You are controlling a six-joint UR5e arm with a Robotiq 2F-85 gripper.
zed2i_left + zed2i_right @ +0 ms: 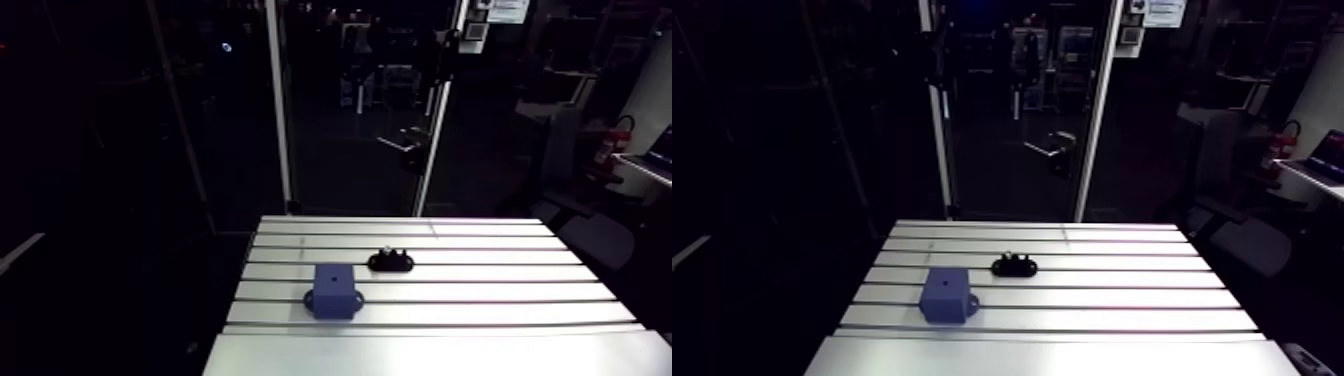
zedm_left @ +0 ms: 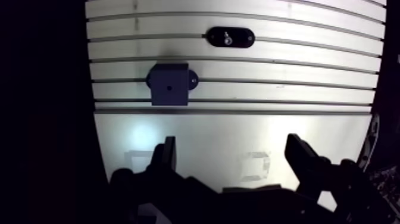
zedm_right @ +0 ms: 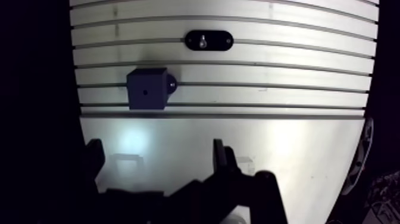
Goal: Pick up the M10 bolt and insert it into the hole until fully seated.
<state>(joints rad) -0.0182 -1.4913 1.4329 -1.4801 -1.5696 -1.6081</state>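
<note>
A blue block [image 2: 168, 84] with a small dark hole [image 2: 169, 87] in its top face sits on the slotted table [image 2: 286, 83], with a round lug on each of two opposite sides. Beyond it lies a black oval holder [image 2: 230, 37], and a small shiny bolt [image 2: 227, 39] stands in its middle. In the arm view the block [image 1: 335, 288] is nearer and the holder [image 1: 391, 262] lies behind it to the right. My gripper [image 2: 233, 154] shows clearly only in the wrist view. It hangs well above the smooth near strip of the table, short of the block. It is open, with nothing between its fingers [image 2: 165, 156].
The near part of the table is a smooth plate [image 2: 202, 137] with a bright glare patch, and the slotted part lies ahead of it. Past the table's side edges everything drops into darkness. White frame posts [image 1: 279, 110] rise behind the far edge.
</note>
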